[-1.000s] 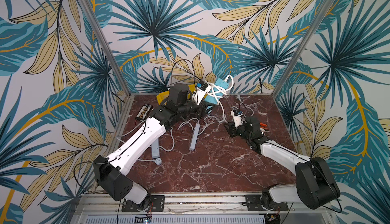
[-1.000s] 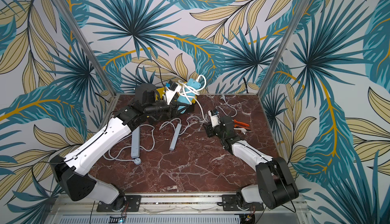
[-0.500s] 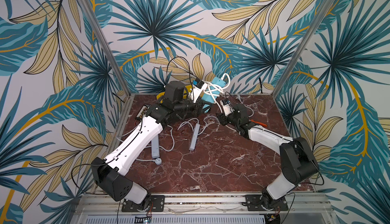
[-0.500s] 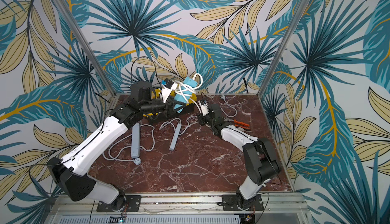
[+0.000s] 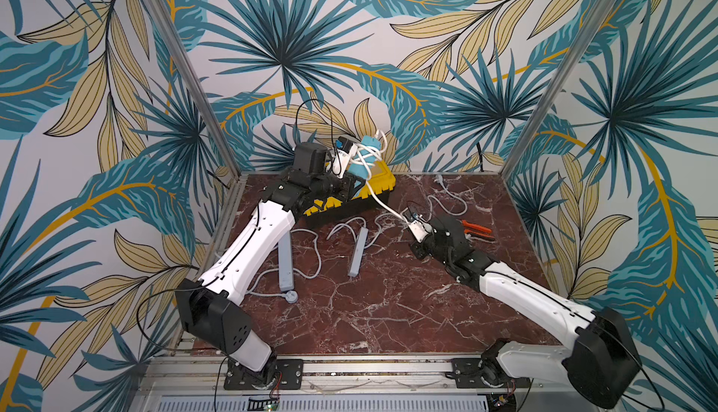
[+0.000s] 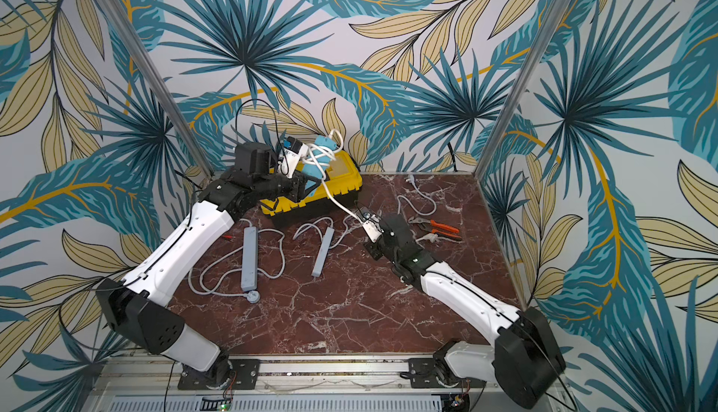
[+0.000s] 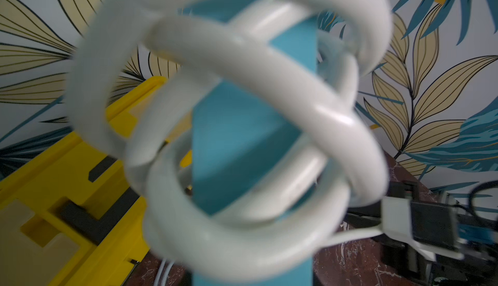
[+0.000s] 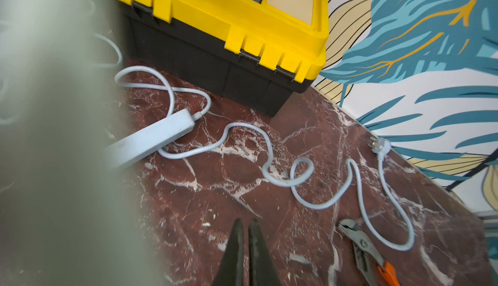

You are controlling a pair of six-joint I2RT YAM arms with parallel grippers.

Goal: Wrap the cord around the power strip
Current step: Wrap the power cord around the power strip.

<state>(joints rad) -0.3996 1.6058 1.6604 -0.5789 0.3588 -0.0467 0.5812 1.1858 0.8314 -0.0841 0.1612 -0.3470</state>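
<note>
Left gripper (image 5: 345, 161) clamped on the blue plastic power strip (image 5: 356, 169), right gripper (image 5: 412, 224) pinching its white cord (image 5: 382, 201) — we should keep it taut while looping.

A yellow toolbox (image 5: 382, 184) stands at the back of the marble table (image 5: 388, 305), orange-handled pliers (image 5: 476, 229) well apart.

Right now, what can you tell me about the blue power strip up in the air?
The blue power strip is a long, smooth, plastic-looking bar, tilted with one end up. The left tool grips its lower end, holding it above the yellow toolbox. A white cord loops loosely around it several times, then runs taut down to the shut right tool.
</note>
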